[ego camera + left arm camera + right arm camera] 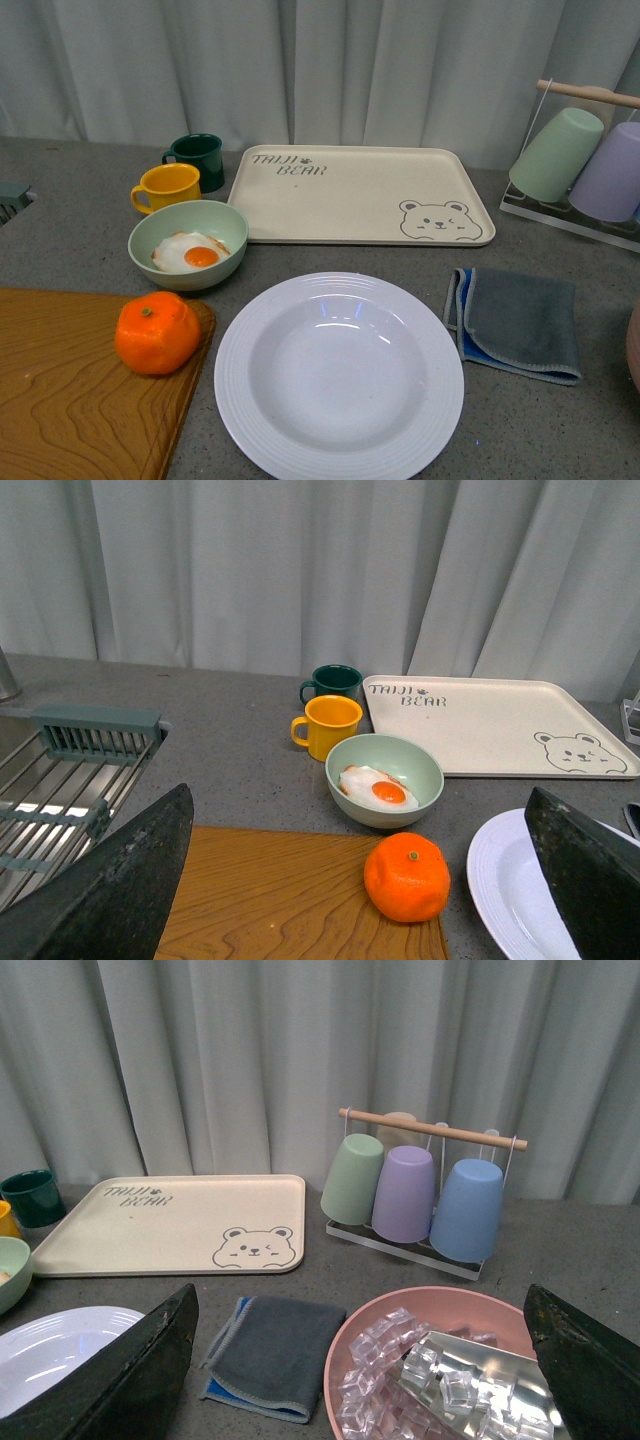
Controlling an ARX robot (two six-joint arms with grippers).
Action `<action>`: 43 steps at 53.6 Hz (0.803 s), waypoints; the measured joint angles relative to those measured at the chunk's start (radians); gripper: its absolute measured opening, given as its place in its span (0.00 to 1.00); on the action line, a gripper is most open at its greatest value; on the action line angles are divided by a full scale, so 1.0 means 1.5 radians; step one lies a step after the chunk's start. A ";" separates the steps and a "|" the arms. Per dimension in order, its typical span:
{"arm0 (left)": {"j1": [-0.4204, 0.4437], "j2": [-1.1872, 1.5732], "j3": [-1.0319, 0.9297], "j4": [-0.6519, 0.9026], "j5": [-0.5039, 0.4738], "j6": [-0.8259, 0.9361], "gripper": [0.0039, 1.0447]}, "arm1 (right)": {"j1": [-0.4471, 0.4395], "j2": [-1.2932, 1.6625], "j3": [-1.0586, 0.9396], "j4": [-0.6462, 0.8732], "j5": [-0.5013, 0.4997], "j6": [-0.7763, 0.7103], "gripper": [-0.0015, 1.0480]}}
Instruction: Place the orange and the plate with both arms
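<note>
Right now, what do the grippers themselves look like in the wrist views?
The left gripper and right gripper look alike: two broad, wedge-shaped fingers, matte black with pale speckled scuffs. No cables, markings or arm links show; the front view shows neither arm.

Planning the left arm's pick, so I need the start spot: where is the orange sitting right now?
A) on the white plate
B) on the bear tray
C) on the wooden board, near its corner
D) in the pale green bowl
C: the orange rests on the wooden board by its corner, beside the plate and not on it.
</note>
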 joint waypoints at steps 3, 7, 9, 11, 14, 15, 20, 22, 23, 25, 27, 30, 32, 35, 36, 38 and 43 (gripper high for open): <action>0.000 0.000 0.000 0.000 0.000 0.000 0.94 | 0.000 0.000 0.000 0.000 0.000 0.000 0.91; 0.000 0.000 0.000 0.000 0.000 0.000 0.94 | 0.000 0.000 0.000 0.000 0.000 0.000 0.91; 0.000 0.000 0.000 0.000 0.000 0.000 0.94 | 0.000 0.000 0.000 0.000 0.000 0.000 0.91; 0.000 0.000 0.000 0.000 0.000 0.000 0.94 | 0.000 0.000 0.000 0.000 0.000 0.000 0.91; 0.000 0.000 0.000 0.000 0.000 0.000 0.94 | 0.000 0.000 0.000 0.000 0.000 0.000 0.91; 0.000 0.000 0.000 0.000 0.000 0.000 0.94 | 0.000 0.000 0.000 0.000 0.000 0.000 0.91; 0.000 0.000 0.000 0.000 0.000 0.000 0.94 | 0.000 0.000 0.000 0.000 0.000 0.000 0.91; 0.000 0.000 0.000 0.000 0.000 0.000 0.94 | 0.000 0.000 0.000 0.000 0.000 0.000 0.91; 0.000 0.000 0.000 0.000 0.000 0.000 0.94 | 0.000 0.000 0.000 0.000 0.000 0.000 0.91; 0.000 0.000 0.000 0.000 0.000 0.000 0.94 | 0.000 0.000 0.000 0.000 0.000 0.000 0.91; 0.000 0.000 0.000 0.000 0.000 0.000 0.94 | 0.000 0.000 0.000 0.000 0.000 0.000 0.91; 0.000 0.000 0.000 0.000 0.000 0.000 0.94 | 0.000 0.000 0.000 0.000 0.000 0.000 0.91; 0.000 0.000 0.000 0.000 0.000 0.000 0.94 | 0.000 0.000 0.000 0.000 0.000 0.000 0.91; 0.000 0.000 0.000 0.000 0.000 0.000 0.94 | 0.000 0.000 0.000 0.000 0.000 0.000 0.91; 0.000 0.000 0.000 0.000 0.000 0.000 0.94 | 0.000 0.000 0.000 0.000 0.000 0.000 0.91; 0.000 0.000 0.000 0.000 0.000 0.000 0.94 | 0.000 0.000 0.000 0.000 0.000 0.000 0.91; 0.000 0.000 0.000 0.000 0.000 0.000 0.94 | 0.000 0.000 0.000 0.000 0.000 0.000 0.91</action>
